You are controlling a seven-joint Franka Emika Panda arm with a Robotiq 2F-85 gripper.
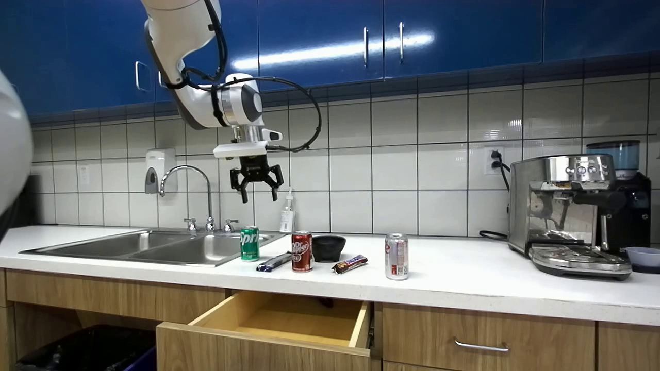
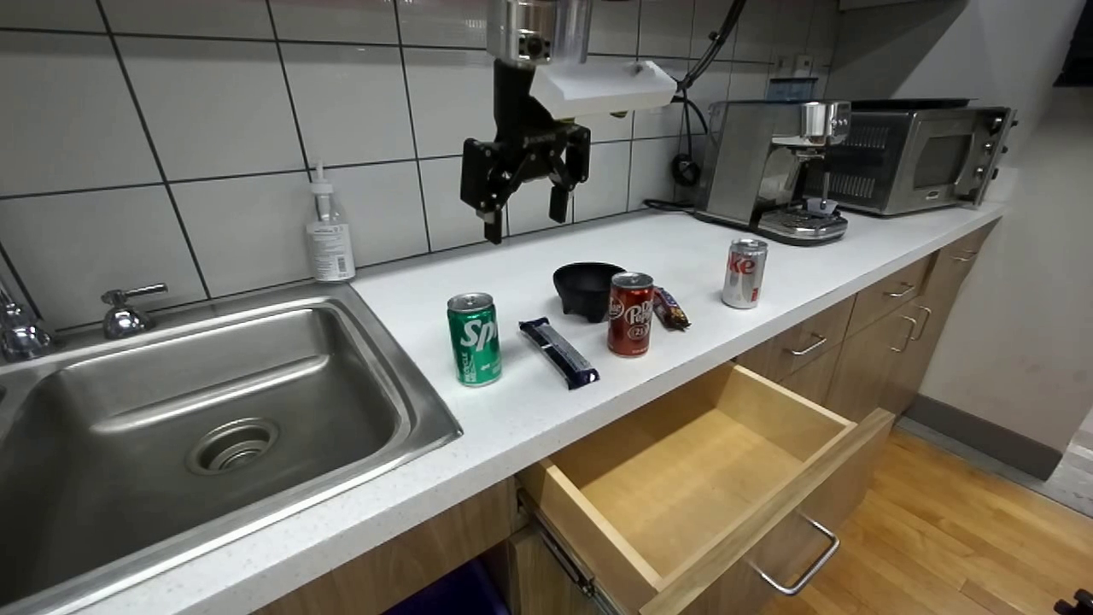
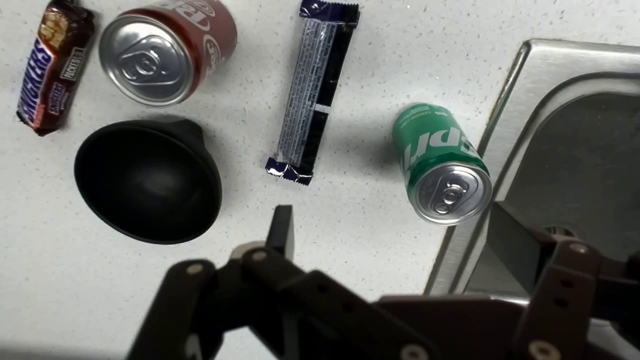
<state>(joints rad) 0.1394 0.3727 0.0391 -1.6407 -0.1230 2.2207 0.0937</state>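
The gripper [image 1: 259, 197] hangs spread wide above the tabletop [image 2: 521, 286]. A Sprite can [image 3: 435, 150], a Dr Pepper can [image 2: 630, 314] and a silver can [image 2: 745, 273] lettered "ke", three in all, stand there; one SNICKERS bar [image 3: 55, 72] and one dark-blue bar [image 3: 312, 95] lie near one black bowl [image 3: 150, 182].

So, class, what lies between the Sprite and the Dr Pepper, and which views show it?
A blue bar lies between the Sprite and the Dr Pepper in all three views; the wrist view shows it touching neither.
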